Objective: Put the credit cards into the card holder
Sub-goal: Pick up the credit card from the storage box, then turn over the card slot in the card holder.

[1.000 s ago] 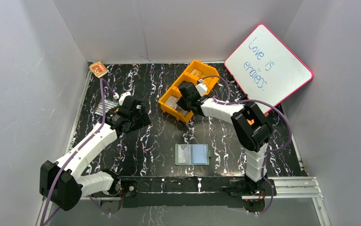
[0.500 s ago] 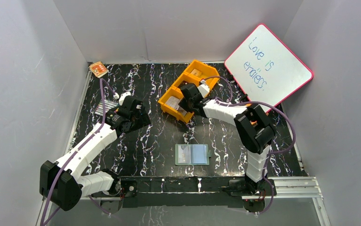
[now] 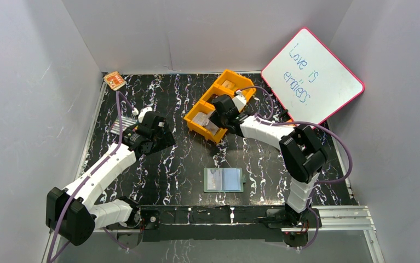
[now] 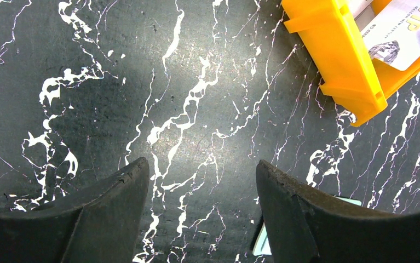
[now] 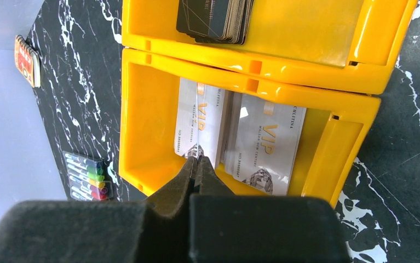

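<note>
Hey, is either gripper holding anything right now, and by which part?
Left gripper: open, holding nothing. Right gripper: shut, tips at the near edge of a silver card in the tray; whether it pinches it cannot be told.

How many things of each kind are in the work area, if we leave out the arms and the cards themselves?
Orange tray: 1
Card holder: 1
Marker set: 1
Orange patterned packet: 1
Whiteboard: 1
Orange item by the whiteboard: 1
Total: 6
</note>
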`<move>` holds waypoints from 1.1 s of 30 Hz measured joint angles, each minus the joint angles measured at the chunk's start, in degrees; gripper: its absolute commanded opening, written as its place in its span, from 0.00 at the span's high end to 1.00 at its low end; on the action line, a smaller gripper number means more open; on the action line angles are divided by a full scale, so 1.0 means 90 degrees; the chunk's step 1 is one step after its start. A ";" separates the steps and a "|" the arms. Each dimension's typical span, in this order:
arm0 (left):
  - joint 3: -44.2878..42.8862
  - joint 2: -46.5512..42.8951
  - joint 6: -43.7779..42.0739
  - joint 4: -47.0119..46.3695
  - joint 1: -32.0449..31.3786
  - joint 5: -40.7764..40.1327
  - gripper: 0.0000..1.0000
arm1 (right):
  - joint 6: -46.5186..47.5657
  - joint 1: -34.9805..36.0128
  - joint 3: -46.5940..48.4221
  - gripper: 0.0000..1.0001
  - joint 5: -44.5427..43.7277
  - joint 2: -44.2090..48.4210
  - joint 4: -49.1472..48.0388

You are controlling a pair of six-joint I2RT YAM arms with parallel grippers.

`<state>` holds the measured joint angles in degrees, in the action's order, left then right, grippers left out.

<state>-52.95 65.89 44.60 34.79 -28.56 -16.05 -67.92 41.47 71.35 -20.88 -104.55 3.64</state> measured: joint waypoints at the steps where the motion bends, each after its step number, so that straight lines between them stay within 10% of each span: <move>1: 0.0000 -0.0007 0.0002 0.0000 0.0000 0.0002 0.32 | 0.0000 0.0000 -0.0002 1.00 0.0000 0.0019 -0.0002; 13: 0.0000 -0.0255 0.0034 0.0002 0.0000 0.0005 0.32 | 0.0160 -0.0219 -0.0211 1.00 0.0236 0.1610 0.0444; 24: 0.0221 -0.0767 -0.0036 -0.0389 -0.0002 0.1083 0.31 | -0.0083 -0.2171 -0.1746 1.00 0.3738 0.4160 0.1030; 33: 0.0522 -0.0869 -0.0005 -0.0733 -0.0945 0.1819 0.24 | 0.0464 -0.2317 -0.1528 1.00 0.5054 0.4656 0.2033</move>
<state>-48.25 58.06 44.56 28.18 -37.06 0.32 -63.75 20.62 57.60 24.60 -62.65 21.93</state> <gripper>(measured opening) 0.733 0.011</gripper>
